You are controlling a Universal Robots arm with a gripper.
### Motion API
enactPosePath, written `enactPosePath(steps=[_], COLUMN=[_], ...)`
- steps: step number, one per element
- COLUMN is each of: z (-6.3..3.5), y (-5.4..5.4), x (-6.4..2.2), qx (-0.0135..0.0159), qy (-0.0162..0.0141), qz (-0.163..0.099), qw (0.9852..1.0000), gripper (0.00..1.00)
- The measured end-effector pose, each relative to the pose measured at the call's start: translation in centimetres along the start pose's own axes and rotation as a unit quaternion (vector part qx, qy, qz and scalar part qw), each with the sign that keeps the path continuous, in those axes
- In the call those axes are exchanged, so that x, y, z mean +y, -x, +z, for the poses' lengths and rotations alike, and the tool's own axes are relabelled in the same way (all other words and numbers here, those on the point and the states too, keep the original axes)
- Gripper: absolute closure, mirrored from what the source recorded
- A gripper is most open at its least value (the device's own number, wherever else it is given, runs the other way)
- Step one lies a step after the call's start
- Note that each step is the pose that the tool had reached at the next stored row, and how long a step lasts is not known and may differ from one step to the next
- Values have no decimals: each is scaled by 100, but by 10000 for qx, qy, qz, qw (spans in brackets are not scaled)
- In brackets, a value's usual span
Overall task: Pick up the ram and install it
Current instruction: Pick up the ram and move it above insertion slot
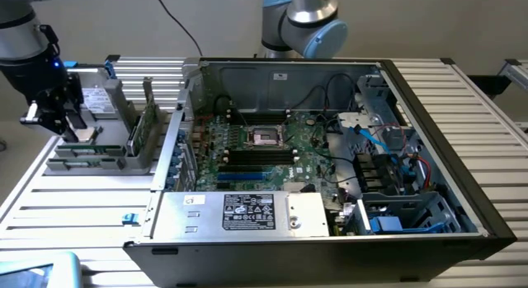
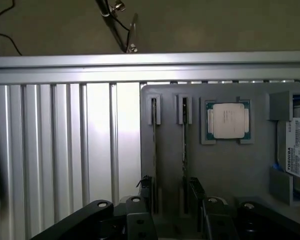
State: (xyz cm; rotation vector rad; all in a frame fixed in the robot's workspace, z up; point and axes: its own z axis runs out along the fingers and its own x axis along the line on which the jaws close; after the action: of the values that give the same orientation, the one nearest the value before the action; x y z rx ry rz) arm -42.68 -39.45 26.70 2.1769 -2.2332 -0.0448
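With the black gripper standing open over the grey slotted holder, the narrow green ram stick, set on edge in its slot, should be straddled squarely and centred before being clamped.

Ext. view, 10 o'clock: arm shows a silver-grey tube, then a black wrist block w/ a small blue light glowing on it. Under that, the gripper: matte black, chunky, boxy. Over at 12 o'clock, a big joint: silver shell, pale-blue round cap. Wrist view: gripper black again, angular links, slim dark fingers, four bright round screw heads across the knuckles.
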Motion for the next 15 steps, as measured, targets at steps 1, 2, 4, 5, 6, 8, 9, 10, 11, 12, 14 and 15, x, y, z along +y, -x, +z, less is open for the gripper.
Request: enactPosePath(steps=[1,2,4,5,6,8,9,10,11,12,14,15], z=[18,36,73,91,108,144,162,181,198,216,252,271], y=[-3,-5,-15,-24,-35,-49,-52,-56,-59,-63,-70,-74], x=[-4,-11,-21,-24,-28,-40,-47,-54,-60,-66,-76,-80], qx=[0,0,0,0,0,0,0,0,0,0,0,0], qy=[0,0,0,0,0,0,-1,0,0,0,0,0], qz=[0,0,0,0,0,0,0,0,0,0,0,0], qw=[10000,10000,10000,10000,10000,10000,10000,10000,10000,10000,10000,10000], gripper=[57,57,57,57,57,57,57,57,57,57,57,57])
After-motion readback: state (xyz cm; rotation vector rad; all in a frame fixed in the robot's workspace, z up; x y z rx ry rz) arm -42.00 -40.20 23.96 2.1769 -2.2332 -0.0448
